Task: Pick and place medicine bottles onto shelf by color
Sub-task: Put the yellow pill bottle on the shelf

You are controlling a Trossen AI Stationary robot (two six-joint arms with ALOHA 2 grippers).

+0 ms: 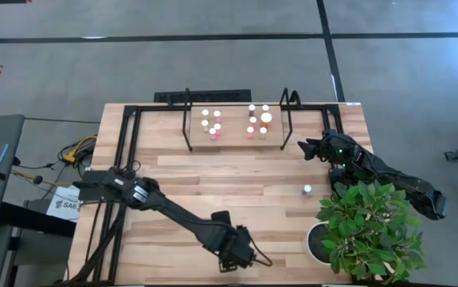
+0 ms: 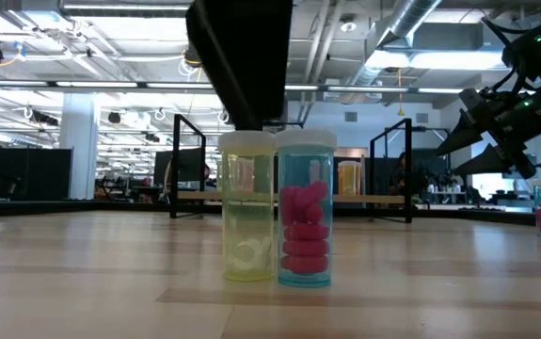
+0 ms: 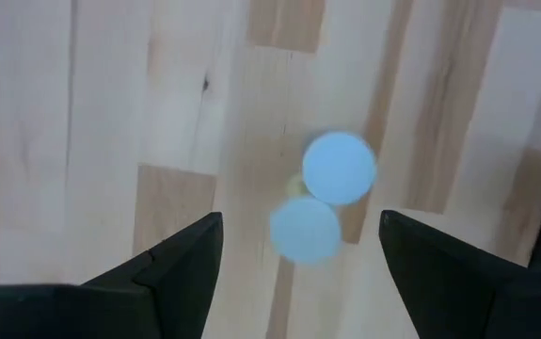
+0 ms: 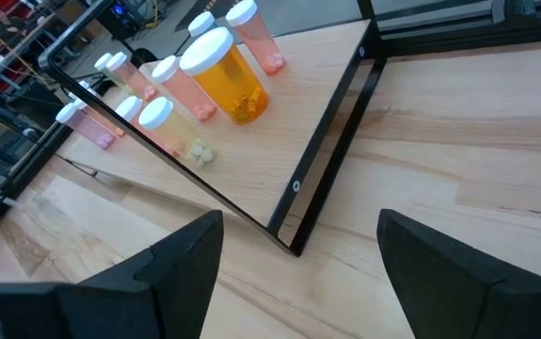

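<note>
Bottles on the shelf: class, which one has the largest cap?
The orange bottle near the shelf's right end; its white cap is clearly wider than the slim pink and yellowish bottles' caps around it.

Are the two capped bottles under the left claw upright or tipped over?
Upright: the yellow-tinted bottle and blue-tinted bottle holding pink pills stand side by side on the plank tabletop, caps up.

1. Worktop (image 1: 252,191): pale wooden planks, smooth, soft sheen in the low view.
2. Shelf (image 4: 279,113): light wood board, framed in thin black metal tubing, satin.
3. Medicine bottles (image 4: 223,75): translucent glossy plastic bodies, matt white caps.
4. 2 bottles near the front edge (image 2: 278,207): clear tinted plastic, 1 yellowish, 1 bluish holding pink pills.
5. Left gripper (image 3: 298,273) fingers (image 3: 181,264): matt black plastic.
</note>
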